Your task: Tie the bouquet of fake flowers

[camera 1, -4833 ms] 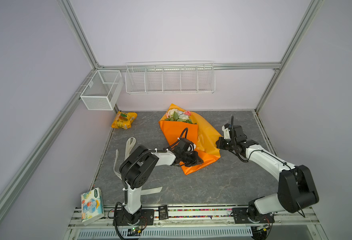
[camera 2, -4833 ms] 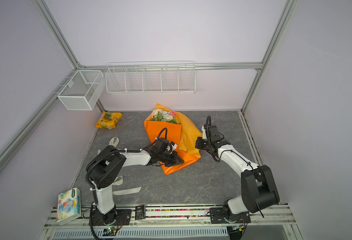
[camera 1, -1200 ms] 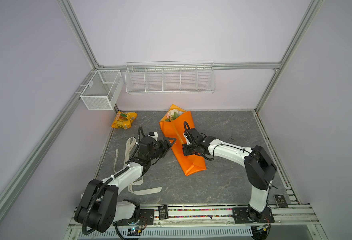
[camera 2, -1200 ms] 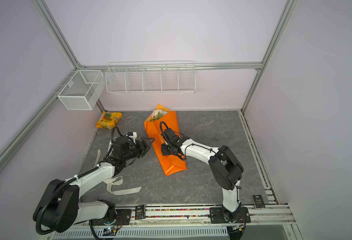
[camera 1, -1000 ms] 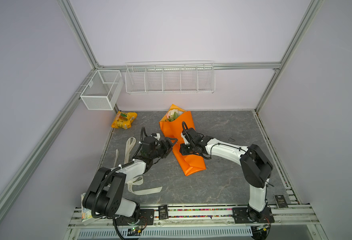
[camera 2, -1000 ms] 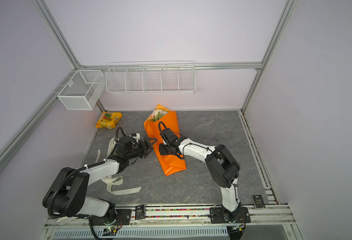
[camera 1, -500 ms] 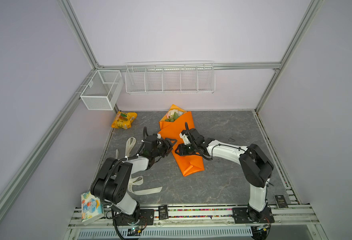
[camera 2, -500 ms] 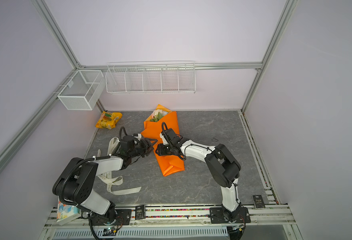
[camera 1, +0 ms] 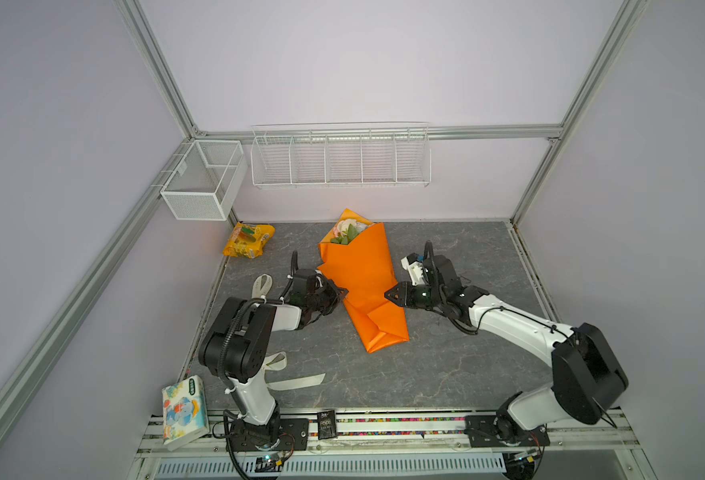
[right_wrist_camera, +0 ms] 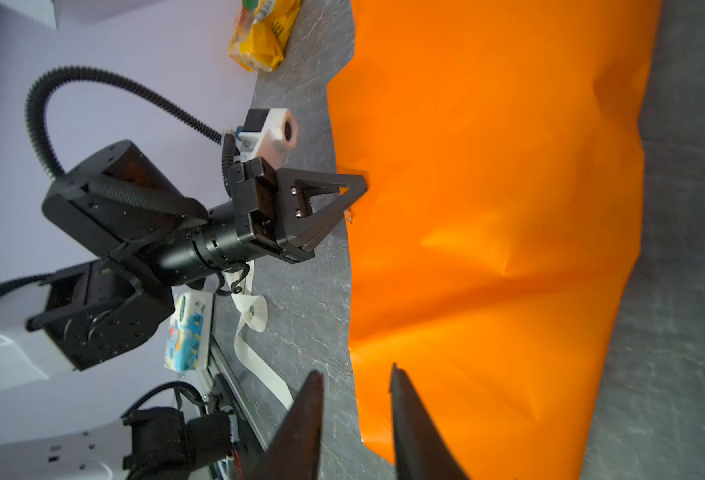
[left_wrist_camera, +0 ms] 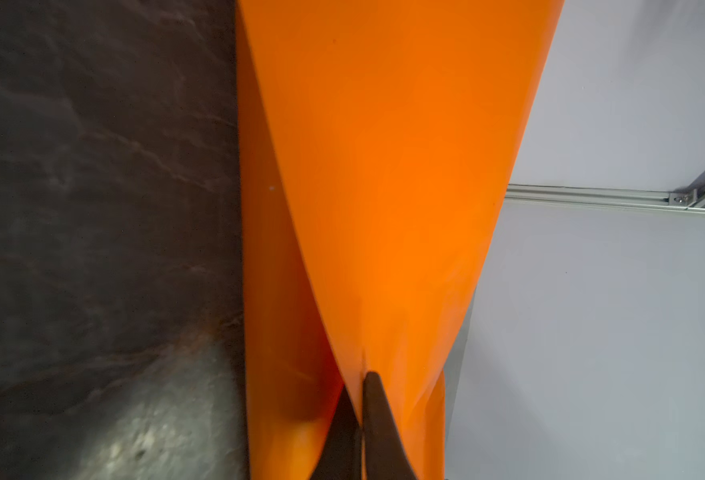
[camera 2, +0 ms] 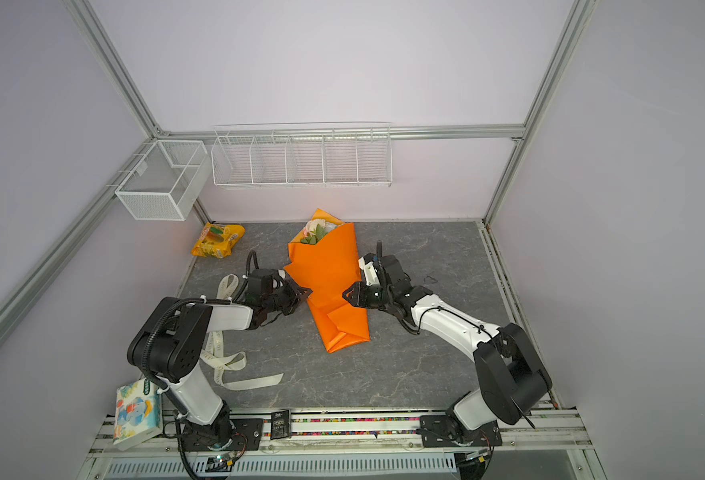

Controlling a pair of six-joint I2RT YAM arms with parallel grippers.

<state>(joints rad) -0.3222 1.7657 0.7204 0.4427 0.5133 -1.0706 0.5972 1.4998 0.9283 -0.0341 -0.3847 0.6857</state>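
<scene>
Two claws, one on each side of the bouquet. The bouquet of fake flowers (camera 1: 363,286) lies flat on the grey counter (camera 1: 446,365), roughly mid-counter. It's rolled into a cone in its orange wrap (camera 2: 334,299), with the blooms (camera 1: 347,230) poking out at the far end by the back wall and the narrow folded tip pointing toward the arm bases.

The left claw (camera 1: 341,293) is at the left edge of the wrap, about halfway along, and it's clamped tight. The left wrist view shows a fold of orange paper pinched between the two dark fingers (left_wrist_camera: 377,419). The right wrist view catches that same claw from across the bouquet, its tip right at the paper's edge.

The right claw (camera 1: 389,295) is over by the opposite edge, held in the air above the wrap. Its jaws are a little apart in the right wrist view, with bare counter and the paper's edge showing in the gap — so it isn't gripping anything.

Other stuff: a cream ribbon (camera 2: 251,380) lies loose on the counter around the left arm, apart from the bouquet. A yellow snack packet (camera 1: 249,245) is in the back left corner, and a tissue pack (camera 1: 184,411) sits at the front left.
</scene>
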